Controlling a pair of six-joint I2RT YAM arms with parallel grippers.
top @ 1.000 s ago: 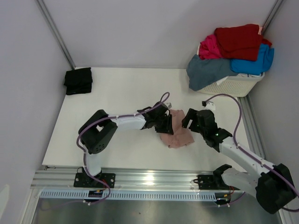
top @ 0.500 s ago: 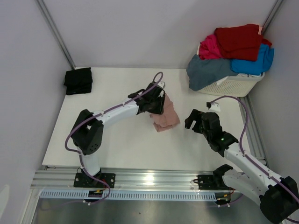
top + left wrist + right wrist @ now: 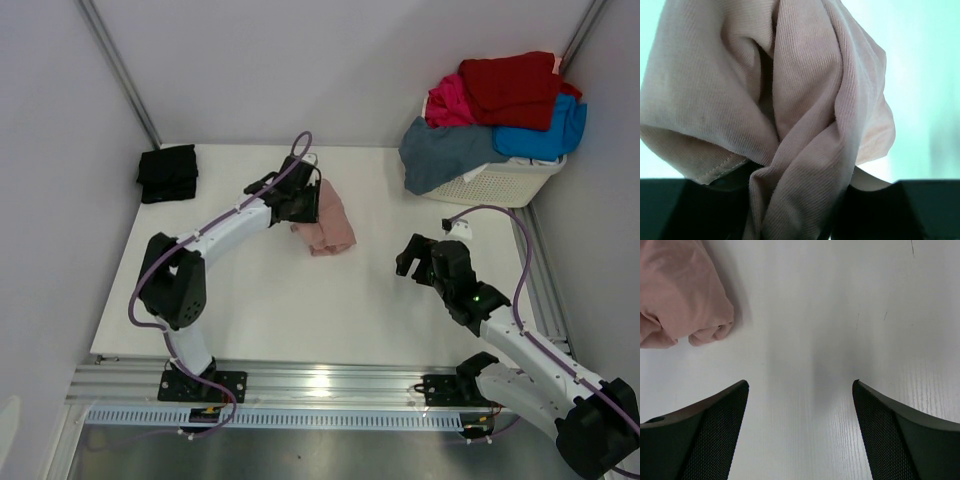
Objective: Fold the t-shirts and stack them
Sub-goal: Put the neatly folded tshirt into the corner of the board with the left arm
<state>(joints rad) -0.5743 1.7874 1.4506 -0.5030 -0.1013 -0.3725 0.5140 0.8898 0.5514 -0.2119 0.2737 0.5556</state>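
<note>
The black t-shirt (image 3: 167, 173) lies folded at the bench's (image 3: 250, 300) ten o'clock corner. My left fingers (image 3: 303, 203) pinch the bunched dusty-pink t-shirt (image 3: 328, 224) just past centre, toward twelve. My right fingers (image 3: 800, 432) hang spread above the bench at four o'clock. A heap of t-shirts (image 3: 500, 110) tops the basket (image 3: 515, 182) at two o'clock.

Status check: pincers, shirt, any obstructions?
Left pincer shut on pink shirt, bunched. Right pincer open, empty, above table. Folded black shirt at far-left corner; nothing lies between the shirts.
</note>
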